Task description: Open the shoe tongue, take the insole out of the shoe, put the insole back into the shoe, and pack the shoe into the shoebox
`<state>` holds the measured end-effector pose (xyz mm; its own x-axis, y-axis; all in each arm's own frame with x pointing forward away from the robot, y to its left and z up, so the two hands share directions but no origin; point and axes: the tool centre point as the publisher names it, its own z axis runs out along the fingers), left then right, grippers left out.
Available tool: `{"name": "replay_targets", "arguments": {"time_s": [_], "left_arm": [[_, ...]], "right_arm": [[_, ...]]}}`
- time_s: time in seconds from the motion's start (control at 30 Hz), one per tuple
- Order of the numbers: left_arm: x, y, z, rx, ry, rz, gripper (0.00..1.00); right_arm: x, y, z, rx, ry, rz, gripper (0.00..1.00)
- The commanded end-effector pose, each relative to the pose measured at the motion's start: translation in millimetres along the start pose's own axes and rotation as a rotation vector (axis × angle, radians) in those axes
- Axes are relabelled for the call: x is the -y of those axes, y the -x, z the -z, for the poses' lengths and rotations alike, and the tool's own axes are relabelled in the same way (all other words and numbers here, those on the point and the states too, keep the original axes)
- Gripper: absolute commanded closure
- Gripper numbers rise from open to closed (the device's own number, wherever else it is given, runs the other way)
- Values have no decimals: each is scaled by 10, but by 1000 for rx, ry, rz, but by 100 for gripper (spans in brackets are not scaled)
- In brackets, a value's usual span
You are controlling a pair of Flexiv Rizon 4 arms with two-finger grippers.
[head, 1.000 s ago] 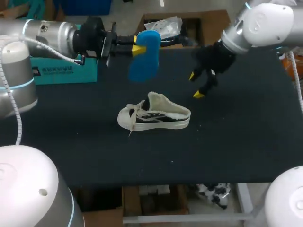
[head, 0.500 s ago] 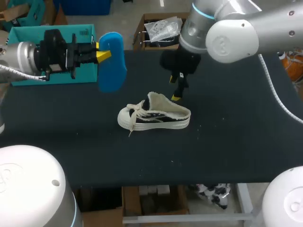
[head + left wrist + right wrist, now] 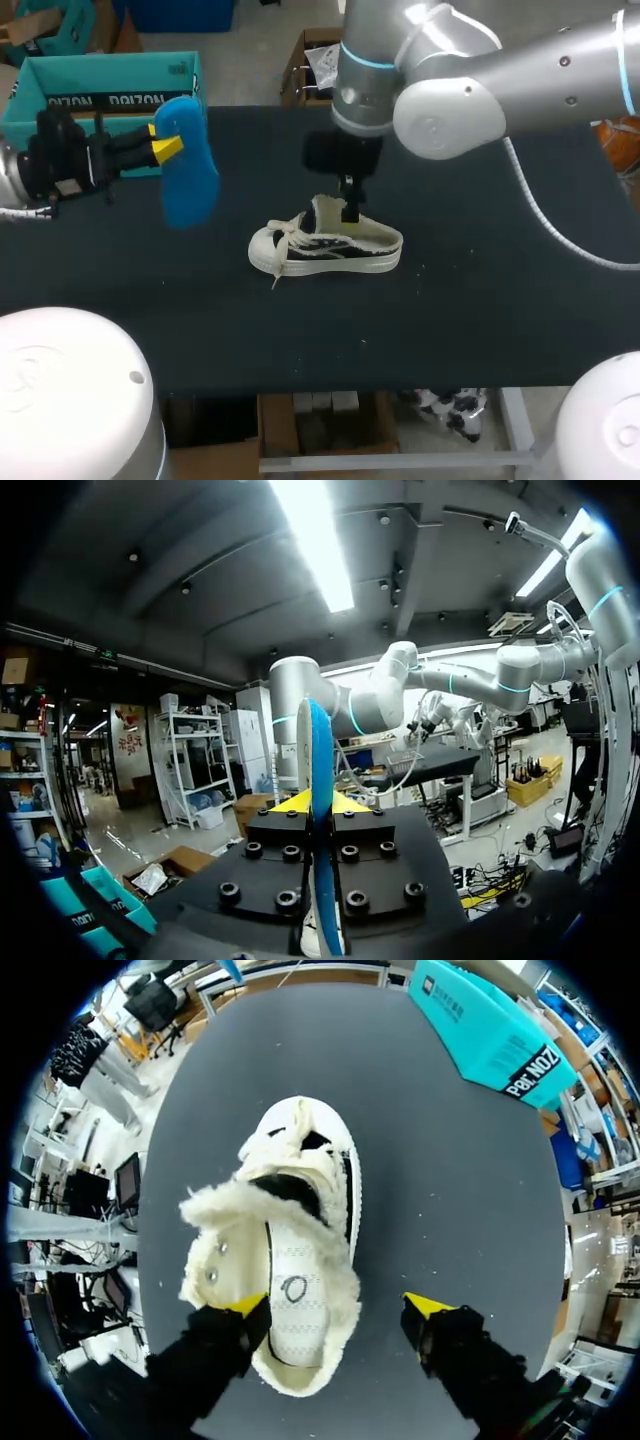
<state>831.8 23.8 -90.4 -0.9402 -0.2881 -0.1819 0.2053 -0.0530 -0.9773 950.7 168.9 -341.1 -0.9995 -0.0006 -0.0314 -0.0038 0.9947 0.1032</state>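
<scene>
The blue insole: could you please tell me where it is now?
In the head view the insole hangs from the left gripper over the left side of the table, near the teal shoebox and left of the shoe.

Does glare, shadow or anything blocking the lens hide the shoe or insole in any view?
Head view: even light, white fleece-lined shoe and blue foam insole both plain against the dark table. Left wrist view: strong overhead glare; left gripper fills the foreground, insole seen edge-on. Right wrist view: evenly lit, right gripper open, shoe's heel clear between its fingers.
</scene>
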Motion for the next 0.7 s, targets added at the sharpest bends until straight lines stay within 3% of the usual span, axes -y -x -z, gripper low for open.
{"name": "replay_targets", "arguments": {"time_s": [0.03,0.13,0.17,0.2,0.23,0.57,0.7], "left_arm": [[2,-56,53,193,4,1,100],[-18,-47,64,194,8,4,100],[-27,-42,64,193,13,6,100],[-40,-38,61,193,18,8,100],[-53,-30,57,193,25,9,100],[-120,86,80,181,18,23,100],[-137,167,38,136,0,18,100]], "right_arm": [[-73,40,-27,-12,-62,-3,62],[-109,40,-23,-12,-74,-8,69],[-117,39,-22,-12,-80,-12,80],[-124,39,-24,-12,-85,-15,96],[-132,38,-27,-14,-88,-15,100],[-182,-34,-24,-14,-122,-67,100],[-183,-81,21,-17,-122,-137,100]]}}
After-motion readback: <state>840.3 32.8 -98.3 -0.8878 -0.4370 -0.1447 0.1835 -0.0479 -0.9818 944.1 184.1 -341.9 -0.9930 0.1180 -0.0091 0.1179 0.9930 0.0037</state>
